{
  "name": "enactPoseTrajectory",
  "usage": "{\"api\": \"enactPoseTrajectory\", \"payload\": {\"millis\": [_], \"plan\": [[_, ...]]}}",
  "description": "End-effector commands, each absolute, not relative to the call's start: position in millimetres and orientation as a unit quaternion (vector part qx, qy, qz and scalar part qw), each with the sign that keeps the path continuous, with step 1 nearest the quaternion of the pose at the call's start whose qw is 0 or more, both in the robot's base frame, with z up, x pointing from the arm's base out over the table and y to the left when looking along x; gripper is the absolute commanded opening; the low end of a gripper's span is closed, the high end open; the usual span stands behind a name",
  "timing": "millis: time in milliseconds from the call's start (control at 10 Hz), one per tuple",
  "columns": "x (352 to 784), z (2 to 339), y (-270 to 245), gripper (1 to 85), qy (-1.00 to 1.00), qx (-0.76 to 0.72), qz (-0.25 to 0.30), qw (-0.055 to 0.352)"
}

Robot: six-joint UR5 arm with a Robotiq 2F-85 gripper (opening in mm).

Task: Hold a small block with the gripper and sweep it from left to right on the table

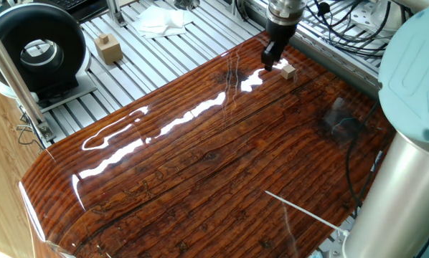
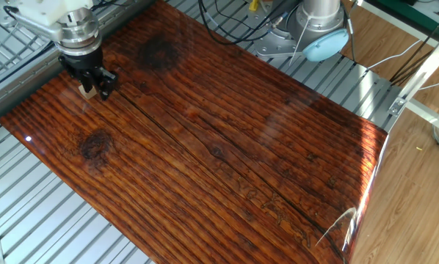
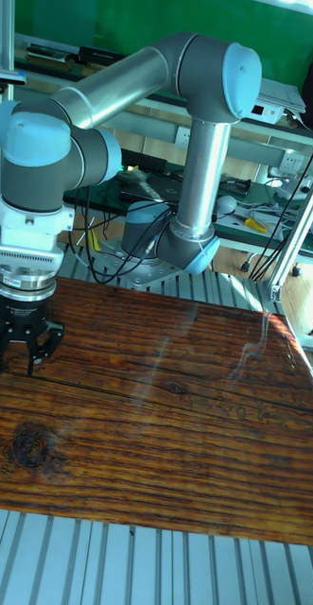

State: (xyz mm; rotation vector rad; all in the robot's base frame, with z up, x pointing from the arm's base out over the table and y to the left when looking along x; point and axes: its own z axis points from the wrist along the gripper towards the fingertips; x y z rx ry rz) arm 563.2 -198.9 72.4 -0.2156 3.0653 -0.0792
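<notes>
Your gripper (image 2: 91, 86) hangs spread beside the small block (image 2: 88, 91), gripping nothing — the block sits on the table (image 2: 227, 147) near its ten o'clock corner. Descend off-centre and a finger may knock it away.

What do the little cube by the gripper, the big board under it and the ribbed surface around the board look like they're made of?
The small block looks like bare, unfinished wood: pale beige, matte faces. The table looks like wood or a wood-look veneer under glossy lacquer: dark striped grain with bright mirror-like glare. The frame looks like aluminium: silver-grey, ribbed with straight slots.
</notes>
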Motion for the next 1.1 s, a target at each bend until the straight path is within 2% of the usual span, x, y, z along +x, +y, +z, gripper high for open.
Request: {"api": "enactPoseTrajectory", "payload": {"millis": [0,200,400,700,1000], "plan": [[568,68,-220,45.3,0.998,-0.028,-0.040,0.041],[567,62,-241,45.3,0.998,-0.026,-0.039,0.039],[565,52,-247,44.7,0.999,-0.016,-0.015,0.036],[569,45,-272,44.3,0.999,-0.012,-0.033,0.037],[573,38,-265,44.3,0.999,-0.002,-0.012,0.040]]}}
